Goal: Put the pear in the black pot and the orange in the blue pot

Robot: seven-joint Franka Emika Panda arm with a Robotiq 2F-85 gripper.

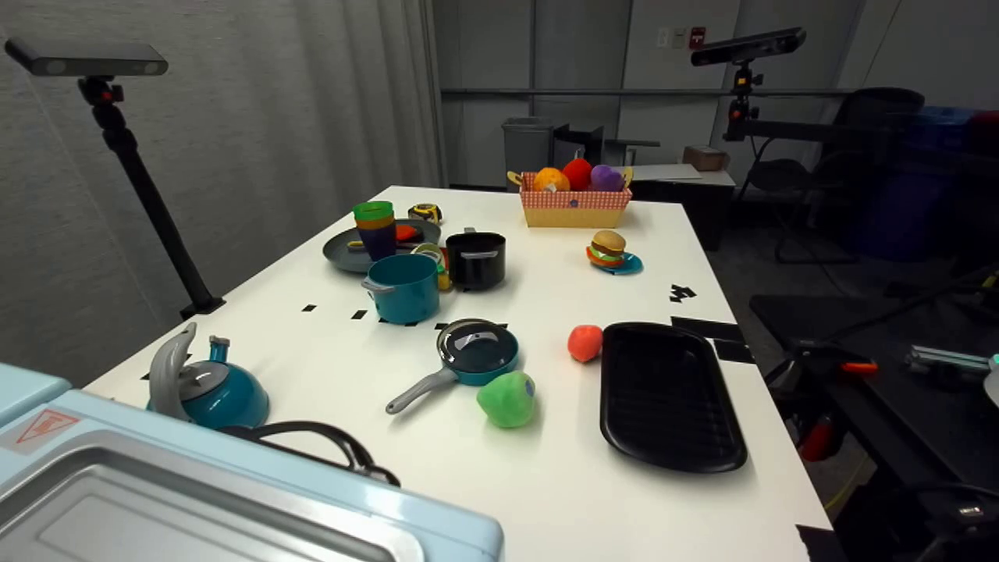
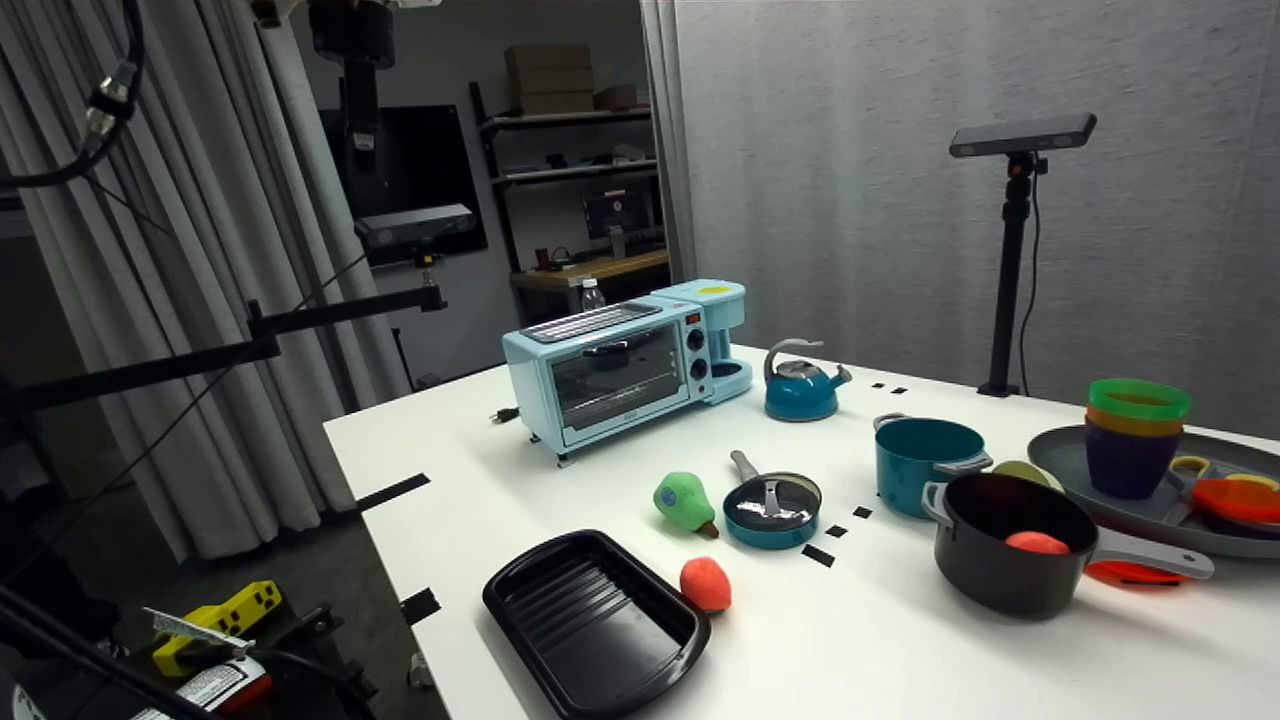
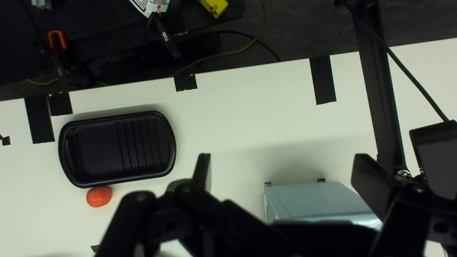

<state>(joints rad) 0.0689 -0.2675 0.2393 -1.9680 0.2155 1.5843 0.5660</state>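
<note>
The jaws stand wide apart above the desk (image 3: 257, 114), where the green pear (image 2: 684, 502) lies just beside the lidded pan (image 2: 768, 525). The black pot (image 2: 1000, 572), a red object (image 2: 1037, 543) inside it, stands near the blue pot (image 2: 915, 480). What is probably the orange (image 1: 551, 179), small in view, sits in the basket (image 1: 574, 214).

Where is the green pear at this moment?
In an exterior view, the green pear lies on the white table, immediately left of the lidded pan.
</note>
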